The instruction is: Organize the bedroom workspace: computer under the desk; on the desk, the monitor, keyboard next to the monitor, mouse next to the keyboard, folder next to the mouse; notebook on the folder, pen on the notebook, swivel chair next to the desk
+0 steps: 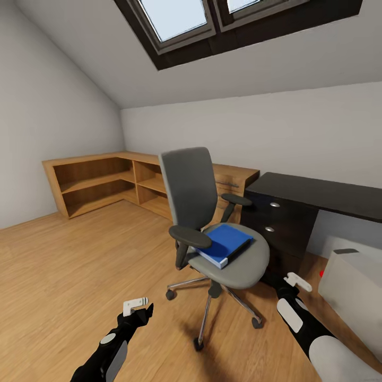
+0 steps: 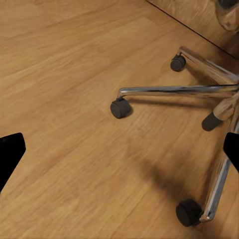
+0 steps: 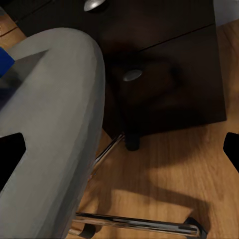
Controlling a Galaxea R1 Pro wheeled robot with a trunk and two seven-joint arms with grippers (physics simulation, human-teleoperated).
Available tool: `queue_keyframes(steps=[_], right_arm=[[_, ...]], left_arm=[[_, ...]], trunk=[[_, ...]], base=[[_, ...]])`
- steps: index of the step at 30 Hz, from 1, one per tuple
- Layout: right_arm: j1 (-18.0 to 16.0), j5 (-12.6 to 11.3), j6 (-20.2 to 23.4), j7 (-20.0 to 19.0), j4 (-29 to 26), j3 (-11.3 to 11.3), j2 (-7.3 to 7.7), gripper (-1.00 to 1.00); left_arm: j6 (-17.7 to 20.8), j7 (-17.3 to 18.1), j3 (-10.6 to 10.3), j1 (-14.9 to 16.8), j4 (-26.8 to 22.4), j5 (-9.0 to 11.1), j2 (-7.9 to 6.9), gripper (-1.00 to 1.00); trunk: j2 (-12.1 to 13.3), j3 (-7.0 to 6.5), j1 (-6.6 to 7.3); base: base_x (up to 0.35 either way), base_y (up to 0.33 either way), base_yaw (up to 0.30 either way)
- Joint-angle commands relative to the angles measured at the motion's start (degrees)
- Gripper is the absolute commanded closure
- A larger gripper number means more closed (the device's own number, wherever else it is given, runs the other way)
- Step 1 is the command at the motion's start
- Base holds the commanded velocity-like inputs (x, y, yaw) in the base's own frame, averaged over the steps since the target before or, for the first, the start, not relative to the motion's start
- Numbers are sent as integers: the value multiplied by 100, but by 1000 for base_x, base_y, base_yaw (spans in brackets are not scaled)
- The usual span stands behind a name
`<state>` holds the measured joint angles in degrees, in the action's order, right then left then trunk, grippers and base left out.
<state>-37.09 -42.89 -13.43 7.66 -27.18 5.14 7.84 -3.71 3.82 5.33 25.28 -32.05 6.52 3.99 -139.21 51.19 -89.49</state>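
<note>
Overhead, I am seeing the folder [image 1: 227, 243] lying on the swivel chair [image 1: 212, 228] left of the desk [image 1: 318, 195], while my wrists, both grippers [image 1: 139, 306] [image 1: 295, 281] spread empty, are showing casters.

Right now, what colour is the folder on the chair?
Bright blue folder with a white edge, best in the head view.

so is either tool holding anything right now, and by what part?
Nothing held. Left tool hangs open over the floor; right tool is open beside the swivel chair. The folder lies untouched on the seat.
</note>
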Motion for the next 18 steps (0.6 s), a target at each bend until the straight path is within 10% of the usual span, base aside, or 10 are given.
queue_keyframes(steps=[1,18], right_arm=[[-2,-44,-26,37,-1,49,7,-100],[-1,-52,-14,26,21,49,5,-100]], left_arm=[[-7,40,29,3,4,52,5,-100],[-7,42,29,3,5,52,5,-100]], trunk=[[39,-13,24],[160,-66,90]], base=[[0,0,0],[0,0,0]])
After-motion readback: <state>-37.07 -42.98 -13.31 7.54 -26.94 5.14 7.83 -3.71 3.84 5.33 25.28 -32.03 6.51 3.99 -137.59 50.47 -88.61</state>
